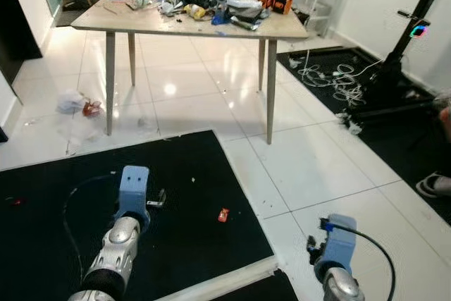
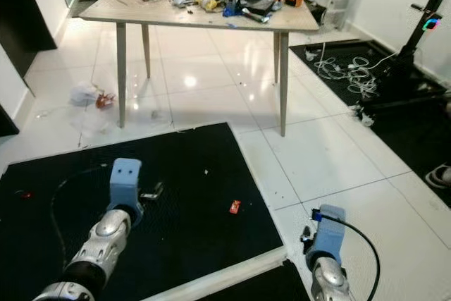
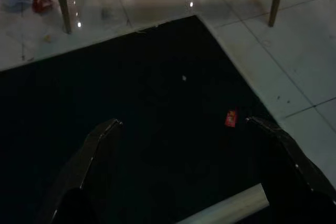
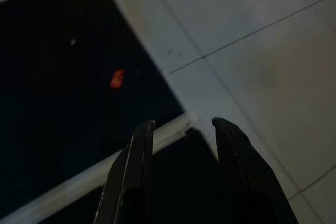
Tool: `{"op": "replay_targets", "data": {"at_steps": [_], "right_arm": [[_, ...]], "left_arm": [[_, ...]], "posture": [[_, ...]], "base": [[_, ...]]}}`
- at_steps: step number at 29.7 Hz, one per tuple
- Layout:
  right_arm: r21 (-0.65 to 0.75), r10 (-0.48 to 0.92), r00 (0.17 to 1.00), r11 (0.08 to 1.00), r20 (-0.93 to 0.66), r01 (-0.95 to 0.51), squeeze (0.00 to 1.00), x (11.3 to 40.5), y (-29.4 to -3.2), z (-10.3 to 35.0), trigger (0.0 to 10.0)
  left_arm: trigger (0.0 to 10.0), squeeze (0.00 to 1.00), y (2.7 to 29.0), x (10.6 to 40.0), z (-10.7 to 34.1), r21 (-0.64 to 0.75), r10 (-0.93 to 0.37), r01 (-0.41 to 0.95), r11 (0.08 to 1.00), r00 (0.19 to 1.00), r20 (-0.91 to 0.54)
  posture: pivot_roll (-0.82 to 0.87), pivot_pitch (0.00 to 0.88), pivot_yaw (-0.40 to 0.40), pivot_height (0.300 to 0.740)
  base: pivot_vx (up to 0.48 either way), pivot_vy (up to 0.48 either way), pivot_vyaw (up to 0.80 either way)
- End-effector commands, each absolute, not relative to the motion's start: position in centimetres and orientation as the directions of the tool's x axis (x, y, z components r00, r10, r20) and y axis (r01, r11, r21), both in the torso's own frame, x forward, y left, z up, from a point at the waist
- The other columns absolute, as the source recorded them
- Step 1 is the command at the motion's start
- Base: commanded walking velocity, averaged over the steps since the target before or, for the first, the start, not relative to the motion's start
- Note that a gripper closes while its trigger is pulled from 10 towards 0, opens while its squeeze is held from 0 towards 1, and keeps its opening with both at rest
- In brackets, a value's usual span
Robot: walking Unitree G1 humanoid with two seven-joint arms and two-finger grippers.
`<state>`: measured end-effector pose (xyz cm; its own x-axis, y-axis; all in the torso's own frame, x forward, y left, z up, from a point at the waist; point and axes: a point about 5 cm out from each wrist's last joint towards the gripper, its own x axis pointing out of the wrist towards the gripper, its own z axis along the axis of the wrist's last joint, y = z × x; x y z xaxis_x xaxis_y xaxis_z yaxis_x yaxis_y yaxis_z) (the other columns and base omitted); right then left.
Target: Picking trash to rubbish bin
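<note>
A small red scrap of trash (image 1: 223, 214) lies on the black floor mat (image 1: 183, 174), near its right edge. It also shows as the red scrap (image 3: 231, 118) in the left wrist view and the red scrap (image 4: 117, 77) in the right wrist view. A crumpled white and red wrapper (image 1: 74, 103) lies on the tiles by the table's left leg. My left gripper (image 3: 184, 121) hangs open wide above the mat, holding nothing. My right gripper (image 4: 182, 123) is open by a narrow gap over the mat's edge strip, also holding nothing. My left arm (image 1: 120, 237) and right arm (image 1: 337, 252) reach forward, low in the eye views.
A wooden table (image 1: 275, 32) heaped with clutter stands ahead on thin legs. To the right lie loose white cables (image 1: 338, 79) on a second dark mat, beside a black stand (image 1: 405, 40). A person's slippered foot (image 1: 435, 185) shows at the right edge. White tiles lie between the mats.
</note>
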<state>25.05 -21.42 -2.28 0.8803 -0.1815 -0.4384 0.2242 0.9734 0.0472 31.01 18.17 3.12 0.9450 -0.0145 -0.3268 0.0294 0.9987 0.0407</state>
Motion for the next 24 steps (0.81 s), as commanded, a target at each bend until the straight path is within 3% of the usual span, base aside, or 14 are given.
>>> {"op": "replay_targets", "data": {"at_steps": [1,11,24], "right_arm": [[0.064,-0.174,0.881,0.972,-0.440,0.224,0.00,24.9,-21.1,-2.4,10.0],[0.018,-0.173,0.887,0.980,-0.428,0.199,0.00,25.0,-21.3,-2.2,10.0],[0.001,-0.184,0.887,0.979,-0.424,0.203,0.00,24.9,-21.6,-2.2,10.0]], "left_arm": [[10.0,0.00,18.0,30.6,2.7,0.035,-0.035,0.050,0.998,0.940,-0.340],[10.0,0.00,17.0,30.4,3.0,0.004,-0.078,0.084,0.996,0.950,-0.304],[10.0,0.00,16.8,30.6,3.4,0.067,-0.102,0.126,0.990,0.952,-0.289]], "posture": [[-0.08,0.085,0.023,0.740],[-0.10,0.097,0.024,0.740],[-0.09,0.088,0.018,0.740]], "base": [[0.000,0.000,0.00],[0.341,0.000,0.00],[0.402,0.000,0.00]]}}
